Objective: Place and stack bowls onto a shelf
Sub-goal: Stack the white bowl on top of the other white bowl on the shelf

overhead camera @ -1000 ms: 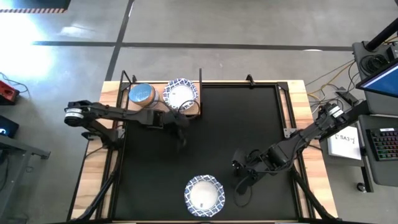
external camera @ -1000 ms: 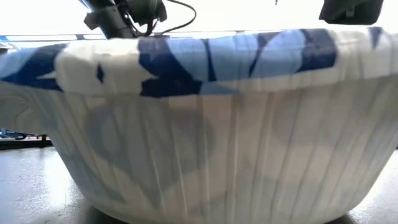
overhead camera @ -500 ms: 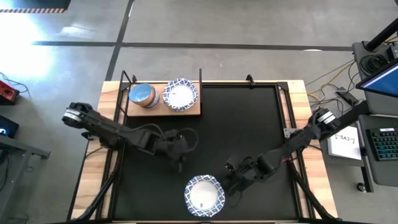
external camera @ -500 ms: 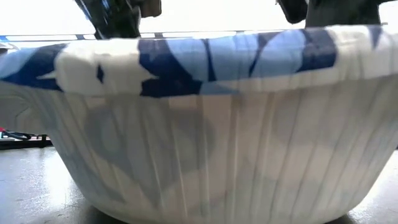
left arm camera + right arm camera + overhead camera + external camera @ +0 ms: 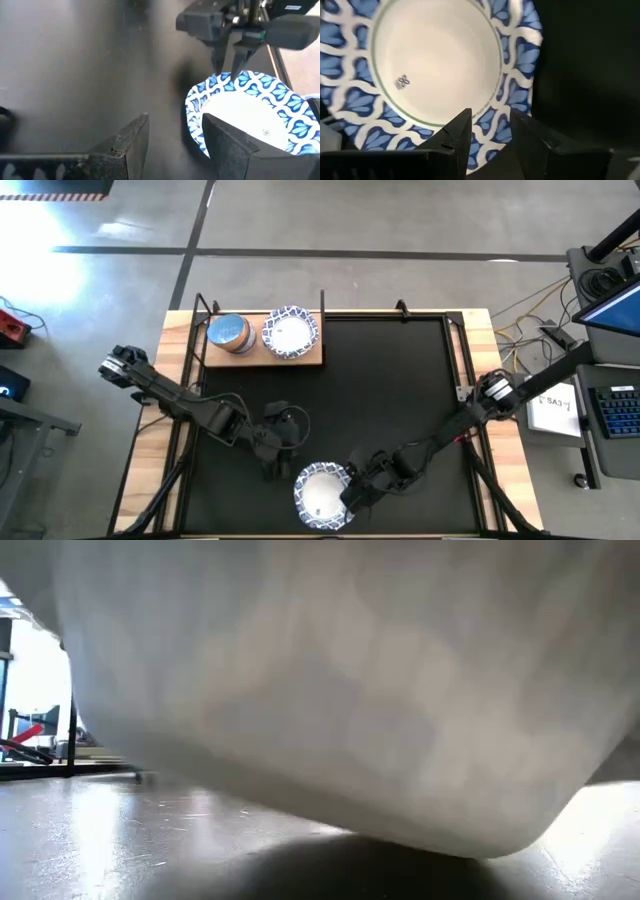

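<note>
A white bowl with a blue patterned rim (image 5: 323, 493) is near the mat's near edge and fills the low view, showing its underside (image 5: 330, 690). My right gripper (image 5: 351, 495) is at its right rim, fingers pointing down (image 5: 229, 70). My left gripper (image 5: 274, 464) is open (image 5: 175, 125), low over the mat just left of the bowl, apart from it. On the light-wood shelf (image 5: 310, 358) at the far left stand a small blue bowl (image 5: 228, 333) and a white blue-rimmed bowl (image 5: 290, 332). My right gripper holds the bowl by its right rim (image 5: 492, 112), one finger over the inside (image 5: 460, 130) and one outside (image 5: 527, 132). It comes slanting down from the table's right. The bowl is tipped: its base is lifted clear of the mat.
The large black mat (image 5: 400, 380) covers the table between shelf and bowl. Thin black posts (image 5: 322, 305) rise at the shelf's ends. A laptop and keyboard (image 5: 620, 405) lie off the table's right side.
My left gripper has moved from the shelf toward the near edge and stopped left of the bowl. My right gripper has moved left to the bowl's right rim. The bowl has tipped: the low view showed its rim level before and now shows its underside.
</note>
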### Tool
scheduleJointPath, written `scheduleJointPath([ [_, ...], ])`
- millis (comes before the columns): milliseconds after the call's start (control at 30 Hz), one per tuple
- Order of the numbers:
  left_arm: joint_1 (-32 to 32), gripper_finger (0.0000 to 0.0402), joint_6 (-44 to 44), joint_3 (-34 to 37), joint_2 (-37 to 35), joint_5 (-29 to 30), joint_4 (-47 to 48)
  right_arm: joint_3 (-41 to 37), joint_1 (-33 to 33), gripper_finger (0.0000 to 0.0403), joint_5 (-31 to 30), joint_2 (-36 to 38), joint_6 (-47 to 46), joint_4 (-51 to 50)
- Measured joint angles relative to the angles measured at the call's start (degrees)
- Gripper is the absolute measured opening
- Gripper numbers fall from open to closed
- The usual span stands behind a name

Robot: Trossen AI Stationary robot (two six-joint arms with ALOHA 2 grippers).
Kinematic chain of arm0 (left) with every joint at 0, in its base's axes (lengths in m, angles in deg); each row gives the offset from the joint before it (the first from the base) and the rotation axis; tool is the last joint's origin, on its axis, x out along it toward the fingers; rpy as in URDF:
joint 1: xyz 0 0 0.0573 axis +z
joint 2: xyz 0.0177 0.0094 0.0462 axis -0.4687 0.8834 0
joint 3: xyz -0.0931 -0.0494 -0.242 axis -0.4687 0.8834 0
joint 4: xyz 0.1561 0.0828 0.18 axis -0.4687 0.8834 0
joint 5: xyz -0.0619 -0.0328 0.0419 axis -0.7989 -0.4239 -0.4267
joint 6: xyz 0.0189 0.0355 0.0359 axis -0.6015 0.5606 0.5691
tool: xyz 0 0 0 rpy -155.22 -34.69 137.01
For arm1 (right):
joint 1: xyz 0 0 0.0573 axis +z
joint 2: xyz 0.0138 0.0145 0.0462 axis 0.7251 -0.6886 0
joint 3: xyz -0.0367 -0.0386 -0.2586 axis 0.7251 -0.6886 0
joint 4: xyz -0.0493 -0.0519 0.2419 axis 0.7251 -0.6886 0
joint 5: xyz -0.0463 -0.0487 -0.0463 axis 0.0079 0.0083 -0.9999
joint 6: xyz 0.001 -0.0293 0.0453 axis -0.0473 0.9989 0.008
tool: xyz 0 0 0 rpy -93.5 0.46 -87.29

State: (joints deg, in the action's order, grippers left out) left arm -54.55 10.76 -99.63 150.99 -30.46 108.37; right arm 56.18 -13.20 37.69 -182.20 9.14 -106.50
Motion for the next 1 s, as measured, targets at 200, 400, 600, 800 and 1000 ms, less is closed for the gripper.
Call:
scheduleJointPath([
  [200, -0.25, 0.0166, 0.21, -0.70, 0.00, 0.13, 0.14, 3.00, 0.41, 0.0123, -0.36, -0.36, 2.28, 0.13],
  [400, -0.25, 0.0166, 0.43, -0.70, 0.00, 0.13, 0.29, 5.61, 0.74, 0.0123, -1.99, 0.02, 4.81, -1.90],
  [600, -0.25, 0.0166, 1.28, -0.70, 0.00, 0.13, 0.51, 6.00, 0.72, 0.0123, -5.37, 0.12, 3.27, -10.24],
  [800, -0.27, 0.0166, 1.70, -0.68, 0.00, 0.13, 0.55, 5.78, 0.72, 0.0123, -5.48, -0.61, 1.91, -11.56],
  [1000, -0.25, 0.0166, 1.72, -0.65, 0.00, 0.12, 1.04, 5.71, 0.70, 0.0123, -5.13, -1.89, 1.90, -10.16],
])
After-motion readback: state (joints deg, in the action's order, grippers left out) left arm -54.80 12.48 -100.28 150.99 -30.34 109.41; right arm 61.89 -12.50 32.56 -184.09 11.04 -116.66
